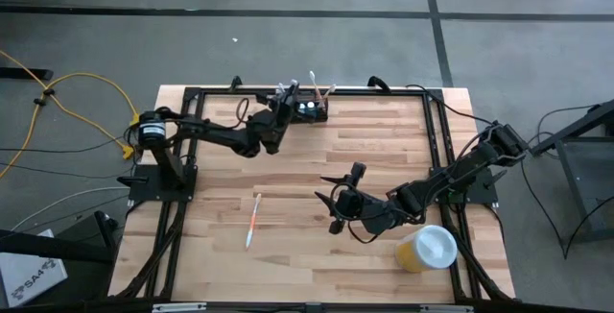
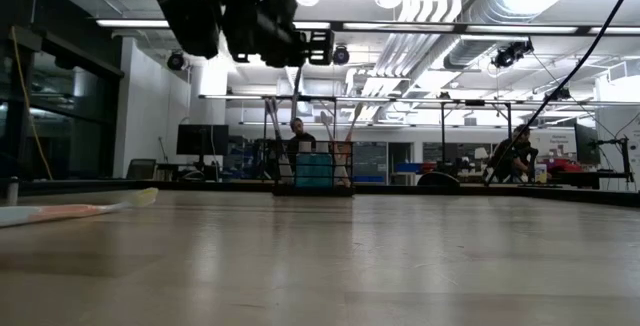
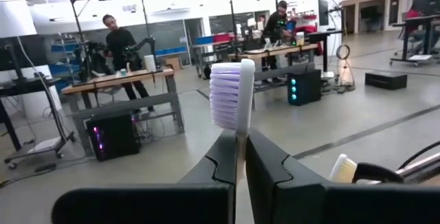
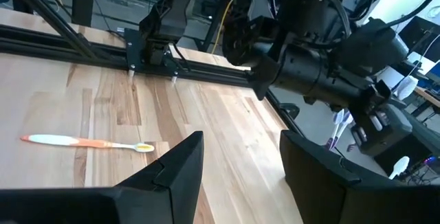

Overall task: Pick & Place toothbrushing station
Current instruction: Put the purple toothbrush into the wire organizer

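— High view first: where do we see the toothbrushing station?

— We see it at the far edge of the table, near the middle of that edge. It is a small black box. Its long side runs along the table edge, from left to right. Its top faces up, and brushes stick up out of it, leaning a bit.

— Where is the left gripper?

— We see it right beside the station, on its left side. Its fingers are pinched tight on a purple toothbrush. In the left wrist view the brush stands straight up between the two dark fingers, bristle end up. Another brush with a white head pokes up just beside it.

— And the right gripper?

— We see it well apart from the station, over the middle of the table toward the near side. Its fingers are partly open and hold nothing.

— What else lies on the table?

— We see an orange and white toothbrush lying flat, near the right gripper on its left. It points mostly toward the near and far edges. A yellow cup with a white lid stands by the right arm, near the right corner.
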Controlling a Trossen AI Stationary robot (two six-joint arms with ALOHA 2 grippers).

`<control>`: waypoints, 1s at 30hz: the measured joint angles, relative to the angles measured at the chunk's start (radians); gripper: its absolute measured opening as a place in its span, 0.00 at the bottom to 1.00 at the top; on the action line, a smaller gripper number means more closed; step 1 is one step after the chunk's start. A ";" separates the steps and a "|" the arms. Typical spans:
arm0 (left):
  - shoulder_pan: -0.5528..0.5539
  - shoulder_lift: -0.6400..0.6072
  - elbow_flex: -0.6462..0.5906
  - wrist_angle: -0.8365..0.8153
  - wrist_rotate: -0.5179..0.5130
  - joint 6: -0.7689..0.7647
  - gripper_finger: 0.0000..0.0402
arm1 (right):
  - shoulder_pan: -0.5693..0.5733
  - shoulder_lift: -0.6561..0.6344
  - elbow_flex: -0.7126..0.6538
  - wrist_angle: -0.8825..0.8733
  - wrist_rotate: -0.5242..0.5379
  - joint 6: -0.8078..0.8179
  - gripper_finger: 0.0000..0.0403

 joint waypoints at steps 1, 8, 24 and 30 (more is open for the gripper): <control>0.002 0.000 0.001 0.000 -0.005 -0.002 0.00 | 0.000 0.000 0.000 -0.004 0.001 0.001 0.46; 0.018 0.001 0.001 -0.073 -0.019 -0.090 0.00 | 0.000 0.000 0.000 -0.025 0.002 0.022 0.46; 0.082 0.005 0.001 -0.252 0.017 -0.312 0.00 | 0.000 0.000 0.000 -0.027 0.000 0.023 0.46; 0.100 0.022 0.001 -0.301 0.046 -0.373 0.00 | 0.000 0.000 0.000 -0.027 0.000 0.023 0.46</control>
